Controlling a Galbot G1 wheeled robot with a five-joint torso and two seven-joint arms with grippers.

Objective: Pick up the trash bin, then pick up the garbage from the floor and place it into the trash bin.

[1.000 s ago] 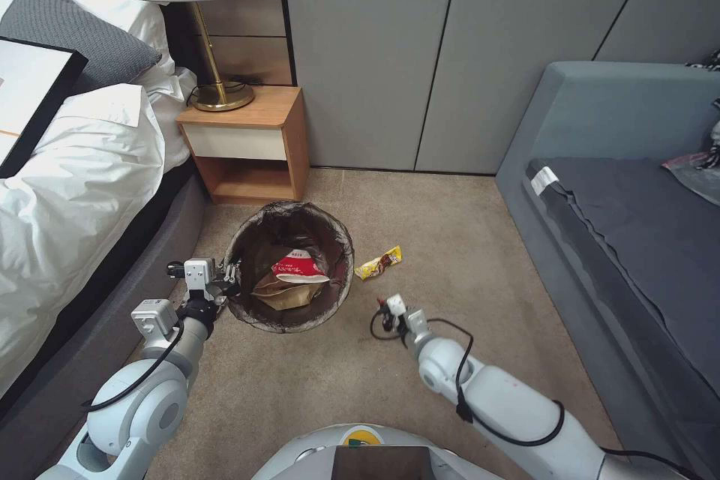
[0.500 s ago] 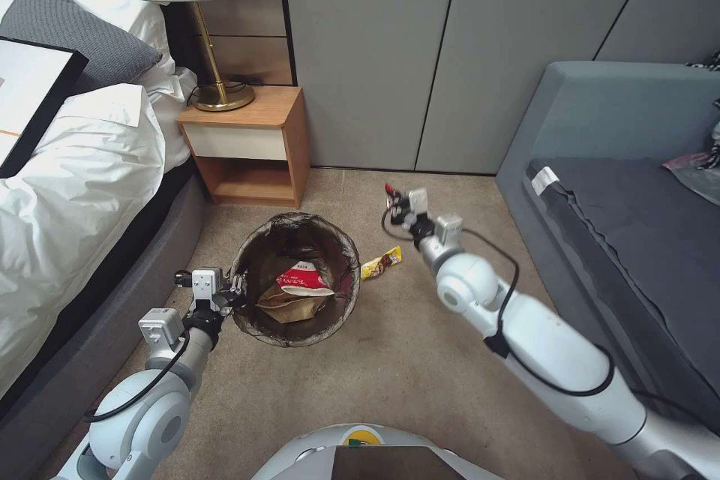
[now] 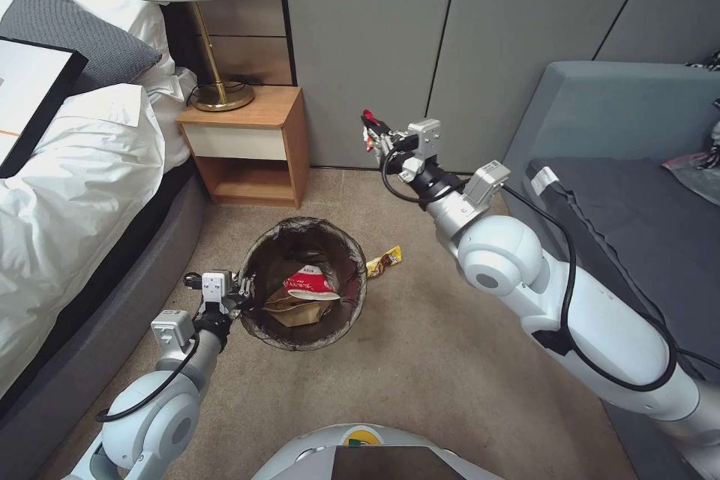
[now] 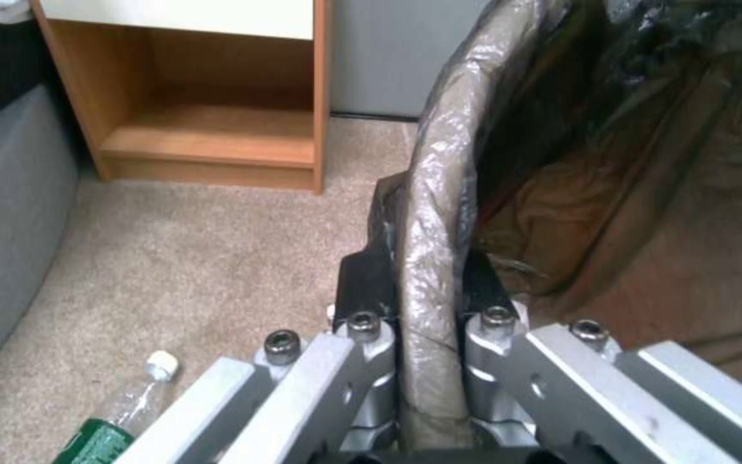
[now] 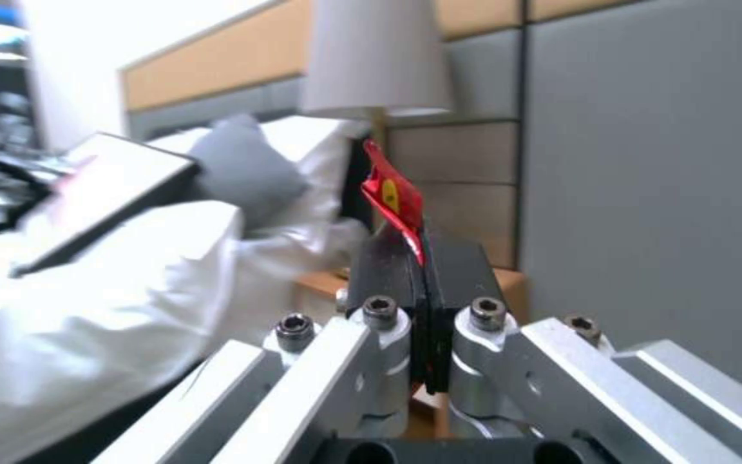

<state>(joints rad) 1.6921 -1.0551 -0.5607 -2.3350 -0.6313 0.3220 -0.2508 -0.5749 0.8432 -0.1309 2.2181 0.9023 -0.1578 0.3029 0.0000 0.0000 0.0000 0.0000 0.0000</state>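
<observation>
The trash bin (image 3: 304, 283) is held above the carpet (image 3: 420, 360) in front of the wooden nightstand (image 3: 251, 142), between the bed (image 3: 67, 187) on the left and the grey sofa (image 3: 622, 225) on the right. Inside it lie a tan paper bag (image 3: 289, 306) and a red-and-white packet (image 3: 306, 284). The left tool (image 3: 238, 291) is clamped on the bin's near-left rim, one finger inside, one outside. A yellow wrapper (image 3: 384, 260) lies just right of the bin. A clear bottle (image 4: 122, 412) lies on the floor near the left tool. The right tool (image 3: 373, 133), raised above and beyond the bin, pinches a small red wrapper (image 5: 393, 196).
</observation>
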